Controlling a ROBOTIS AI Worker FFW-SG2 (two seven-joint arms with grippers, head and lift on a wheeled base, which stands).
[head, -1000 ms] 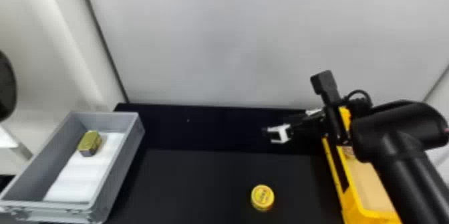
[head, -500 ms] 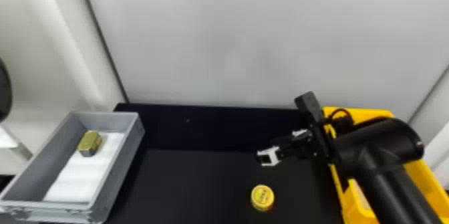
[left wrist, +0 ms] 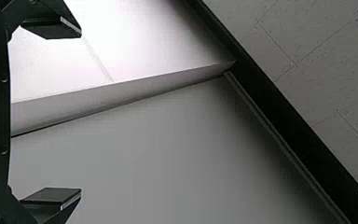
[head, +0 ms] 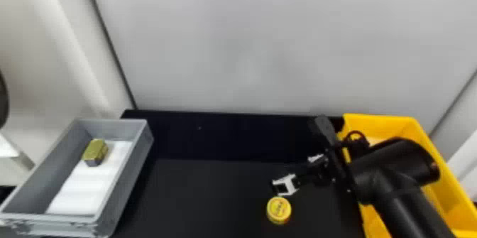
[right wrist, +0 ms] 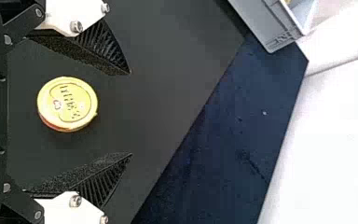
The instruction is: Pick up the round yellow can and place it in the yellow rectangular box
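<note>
Because the yellow can [head: 278, 210] sits flat on the near part of the black tabletop [head: 198, 198], with its printed lid facing up, its round side is probably the natural place to grip it. The right gripper [right wrist: 130, 113] is beside it in the head view, its fingers spread well apart and holding nothing; the right wrist view frames the can between them, with a gap on either side. That wide spread looks meant to let the fingers pass around the rim without nudging it, so the next move likely calls for lowering and centring before they close. Closing too high could make them slip off the lid. The left gripper [left wrist: 80, 113] is also released and empty, facing pale panels, presumably kept out of the way. Behind the right gripper, the right arm [head: 394, 162] crosses over the yellow rectangular box [head: 390, 125], which stands at the robot's right, perhaps so that the carry will be short. The task looks to be at the approach, the can being outside that box. On the left lies a grey crate [head: 133, 180]; towards its far end a gold tin [head: 94, 150] rests by a white liner [head: 88, 187], likely laid as padding. Beyond rises the pale back wall [head: 248, 42].
</note>
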